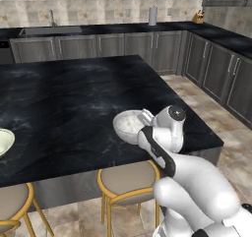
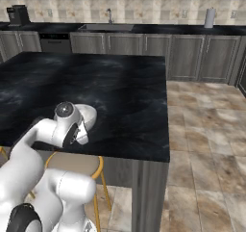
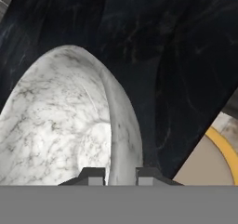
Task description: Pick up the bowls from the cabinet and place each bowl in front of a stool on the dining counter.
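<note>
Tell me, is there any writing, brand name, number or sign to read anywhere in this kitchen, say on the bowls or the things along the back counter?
None: no readable text in any view.
The marble bowl held at its rim: grey veins, no lettering.
The cream bowl on the dining counter: blank.
The coffee machine, paper towel roll and knife block: too small to show any label.
</note>
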Available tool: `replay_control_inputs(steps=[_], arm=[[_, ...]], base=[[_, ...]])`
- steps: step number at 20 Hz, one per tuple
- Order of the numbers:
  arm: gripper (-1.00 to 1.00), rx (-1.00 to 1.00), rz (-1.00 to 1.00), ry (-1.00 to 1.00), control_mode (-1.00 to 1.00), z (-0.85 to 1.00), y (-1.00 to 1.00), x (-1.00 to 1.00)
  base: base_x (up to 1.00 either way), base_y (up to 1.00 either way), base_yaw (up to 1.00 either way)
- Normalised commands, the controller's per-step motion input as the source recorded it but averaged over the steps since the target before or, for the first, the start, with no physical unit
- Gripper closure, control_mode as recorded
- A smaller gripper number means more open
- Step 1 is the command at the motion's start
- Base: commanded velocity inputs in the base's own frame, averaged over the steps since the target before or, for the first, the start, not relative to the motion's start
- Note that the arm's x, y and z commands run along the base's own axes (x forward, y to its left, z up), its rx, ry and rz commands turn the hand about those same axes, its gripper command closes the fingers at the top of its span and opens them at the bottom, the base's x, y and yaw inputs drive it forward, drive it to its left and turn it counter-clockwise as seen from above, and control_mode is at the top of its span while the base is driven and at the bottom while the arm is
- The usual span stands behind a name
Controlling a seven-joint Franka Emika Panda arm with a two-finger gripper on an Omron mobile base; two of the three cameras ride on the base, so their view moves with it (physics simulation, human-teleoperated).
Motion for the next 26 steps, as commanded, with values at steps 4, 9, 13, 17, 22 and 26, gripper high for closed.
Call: replay_control_inputs(steps=[4, 9, 13, 17, 22, 26], arm=[[1.0, 0.0, 0.0, 0.0, -1.0, -0.46, 0.0, 0.24], [1.0, 0.0, 0.0, 0.0, -1.0, -0.44, 0.0, 0.2], [1.0, 0.0, 0.0, 0.0, -1.0, -0.38, 0.0, 0.16], [1.0, 0.0, 0.0, 0.0, -1.0, -0.36, 0.0, 0.18], [1.0, 0.0, 0.0, 0.0, -1.0, -0.29, 0.0, 0.26], [-1.0, 0.0, 0.0, 0.0, -1.0, -0.11, 0.0, 0.13]], base=[[0.0, 0.0, 0.0], [0.0, 0.0, 0.0], [0.0, 0.0, 0.0], [0.0, 0.0, 0.0], [0.0, 0.0, 0.0], [0.0, 0.0, 0.0]])
